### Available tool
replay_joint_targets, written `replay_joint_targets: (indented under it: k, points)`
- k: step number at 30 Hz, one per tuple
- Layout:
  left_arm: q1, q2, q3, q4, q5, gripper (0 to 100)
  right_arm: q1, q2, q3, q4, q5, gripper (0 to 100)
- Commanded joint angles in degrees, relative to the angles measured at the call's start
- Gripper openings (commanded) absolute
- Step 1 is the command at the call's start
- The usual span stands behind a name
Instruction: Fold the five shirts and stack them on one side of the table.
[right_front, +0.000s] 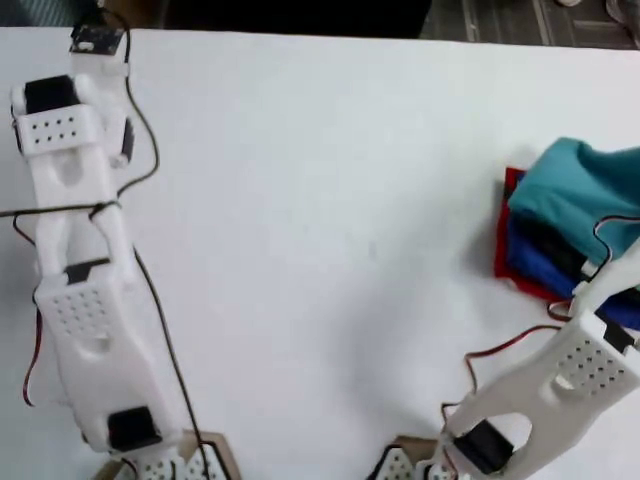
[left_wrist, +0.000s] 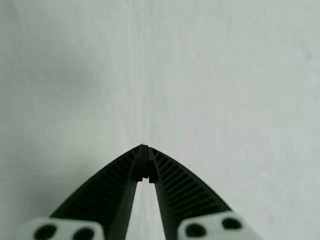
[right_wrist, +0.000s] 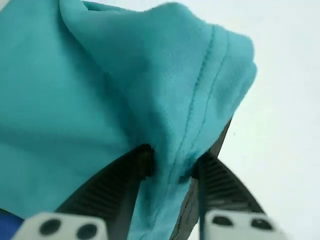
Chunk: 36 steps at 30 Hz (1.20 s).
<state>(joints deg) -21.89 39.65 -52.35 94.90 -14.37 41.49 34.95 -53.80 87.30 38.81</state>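
Several shirts are piled at the edge of the table (right_front: 330, 200) on the right arm's side. A red shirt (right_front: 504, 240) is at the bottom, its edge poking out towards the middle of the table. There's a blue shirt (right_front: 540, 265) on it, a dark layer (right_front: 552, 240) above that, and the teal shirt (right_front: 575, 185) is bunched on top, not lying flat at all.

In the wrist view, the right gripper (right_wrist: 172, 167) is pinched on a fold of that teal shirt. A stitched seam runs straight down between the two black ribbed fingers (right_wrist: 115, 185), and cloth billows above them. A sliver of blue peeks out beneath the teal.

The right arm (right_front: 560, 390) leans in from the near edge, with wires (right_front: 505, 347) looping beside it. Well apart from the pile, the left arm (right_front: 80, 250) lies stretched along the opposite side. The left gripper (left_wrist: 144, 152) is closed, its tips meeting, pointing out over the white table.
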Motion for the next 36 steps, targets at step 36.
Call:
replay_joint_targets:
  k: [36]
  points:
    - [-1.23, -9.76, -6.81, 6.86, -0.35, 3, -17.10, -16.66, 13.63, 10.33, -7.30, 11.9]
